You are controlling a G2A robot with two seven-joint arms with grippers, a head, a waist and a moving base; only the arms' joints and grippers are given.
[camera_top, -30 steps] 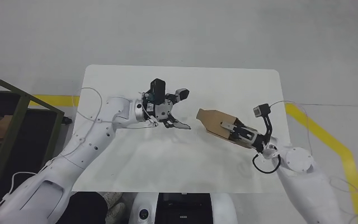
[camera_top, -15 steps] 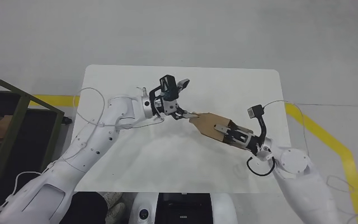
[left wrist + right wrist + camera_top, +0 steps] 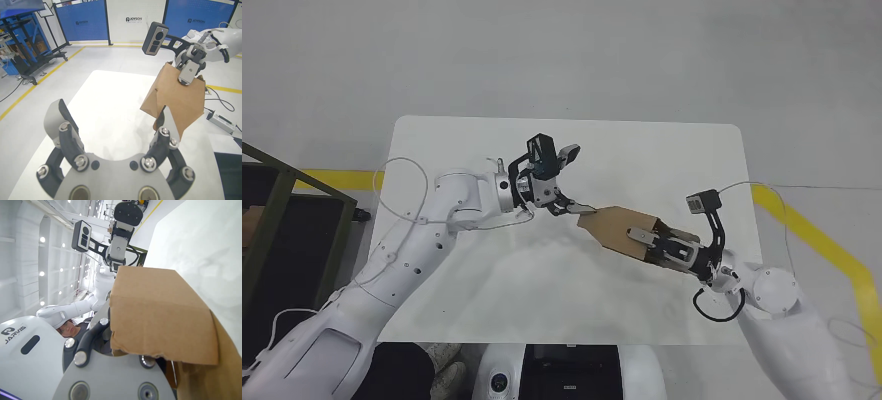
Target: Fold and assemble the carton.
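Brown cardboard carton (image 3: 622, 228) held up off the white table (image 3: 442, 150), over its right-of-centre part. Interior hidden from every view; cannot tell whether anything sits inside.

Long axis across the table, running from the right gripper (image 3: 667, 240) toward the left gripper (image 3: 572, 182), slightly slanted. Narrower, folded-in end pointing at the left gripper; ragged-edged end back at the right gripper. Creased panels and one diagonal fold visible in the left wrist view (image 3: 175, 100).

Right gripper clamped on the carton wall at the far end, one finger flat on the outer face (image 3: 189, 73). Carton close over that wrist's camera (image 3: 160, 317).

Left gripper (image 3: 113, 109) spread wide, gripping nothing. Carton off to one side of its opening, not between the fingers. One fingertip (image 3: 166, 115) right at the carton's near corner; touching or just short, cannot tell. Other finger well apart from the cardboard, over bare table.
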